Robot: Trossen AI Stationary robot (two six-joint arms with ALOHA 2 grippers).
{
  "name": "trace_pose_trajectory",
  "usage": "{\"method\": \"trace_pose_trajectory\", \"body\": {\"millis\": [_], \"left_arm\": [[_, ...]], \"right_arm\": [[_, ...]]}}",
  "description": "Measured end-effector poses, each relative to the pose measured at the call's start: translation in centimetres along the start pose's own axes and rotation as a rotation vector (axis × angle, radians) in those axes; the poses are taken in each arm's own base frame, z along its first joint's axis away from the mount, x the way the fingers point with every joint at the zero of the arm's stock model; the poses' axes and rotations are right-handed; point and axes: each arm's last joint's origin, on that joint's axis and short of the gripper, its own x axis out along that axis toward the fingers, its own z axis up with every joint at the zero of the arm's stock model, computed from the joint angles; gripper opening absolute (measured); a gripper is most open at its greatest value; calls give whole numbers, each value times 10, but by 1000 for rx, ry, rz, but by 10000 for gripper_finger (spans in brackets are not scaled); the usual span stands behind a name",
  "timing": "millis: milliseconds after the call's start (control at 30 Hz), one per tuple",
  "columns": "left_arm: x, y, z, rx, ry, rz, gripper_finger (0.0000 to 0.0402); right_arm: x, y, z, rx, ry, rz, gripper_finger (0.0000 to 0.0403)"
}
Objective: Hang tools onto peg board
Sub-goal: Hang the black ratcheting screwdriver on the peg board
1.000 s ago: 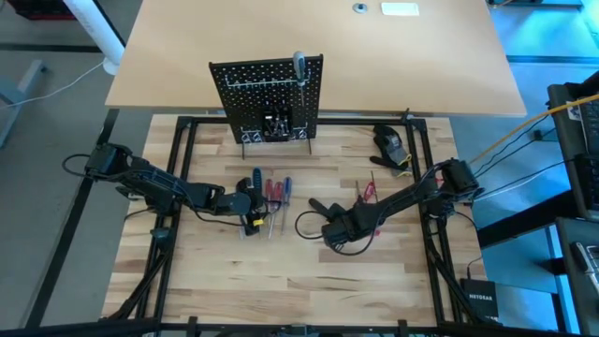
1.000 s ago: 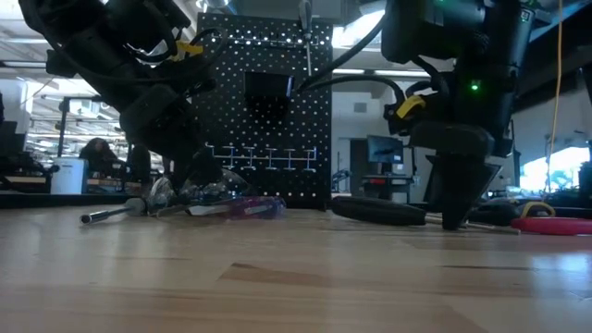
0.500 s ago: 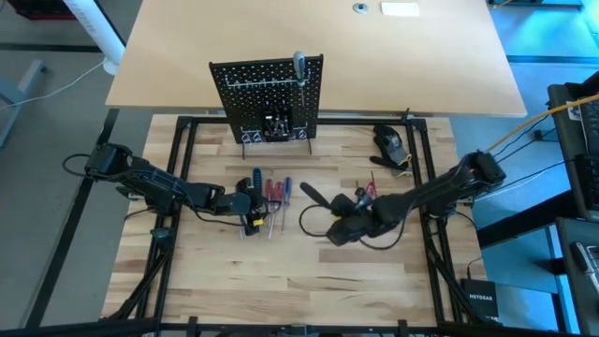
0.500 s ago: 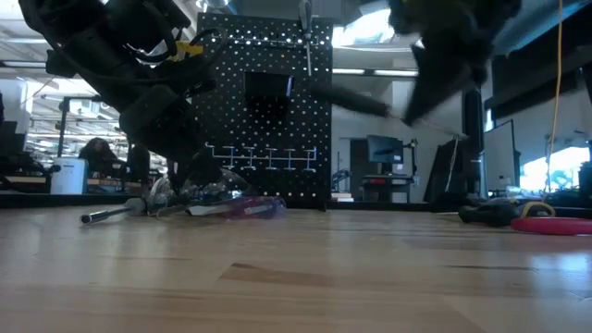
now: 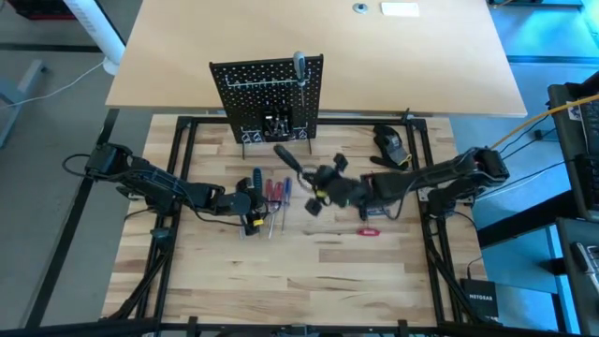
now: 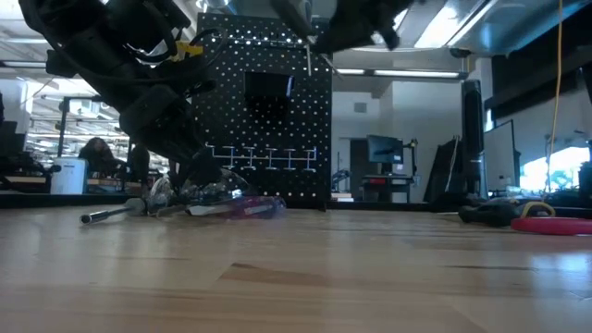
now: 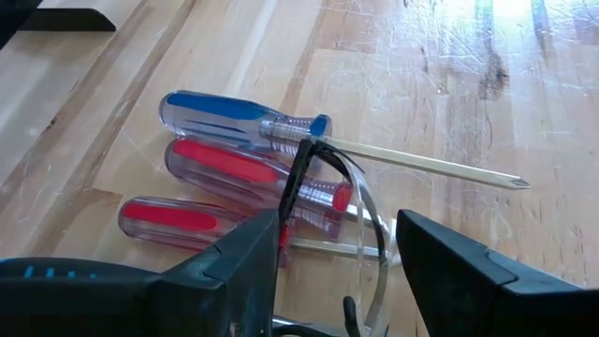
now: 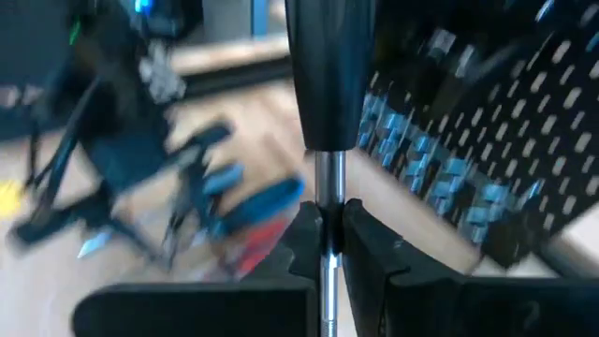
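The right hand (image 8: 328, 239), fingers pinching the silver shaft of a black-handled screwdriver (image 5: 290, 156), is holding it raised in front of the peg board (image 5: 267, 80), handle toward the board, probably for hanging. The left hand (image 7: 337, 262), fingers apart, is resting low on the worktop (image 5: 309, 271) at the blue and red screwdrivers (image 7: 243, 154), likely waiting. The board is standing upright at the worktop's far edge, one tool already hung at its top; open room lies in front of it.
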Motion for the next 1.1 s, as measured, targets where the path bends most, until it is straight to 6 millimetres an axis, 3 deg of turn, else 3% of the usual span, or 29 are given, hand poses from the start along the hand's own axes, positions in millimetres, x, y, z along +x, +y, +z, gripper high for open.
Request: {"method": "trace_pose_trajectory", "body": {"millis": [267, 533, 800, 1100], "left_arm": [[0, 0, 0, 1, 1, 0, 208], [0, 0, 0, 4, 0, 0, 208], [0, 0, 0, 9, -1, 0, 208], [0, 0, 0, 25, -1, 0, 208]], "right_arm": [[23, -37, 43, 61, -293, 47, 24], [38, -83, 67, 123, -500, 28, 25], [65, -108, 68, 158, -620, 6, 25], [92, -116, 56, 173, -649, -22, 26]]}}
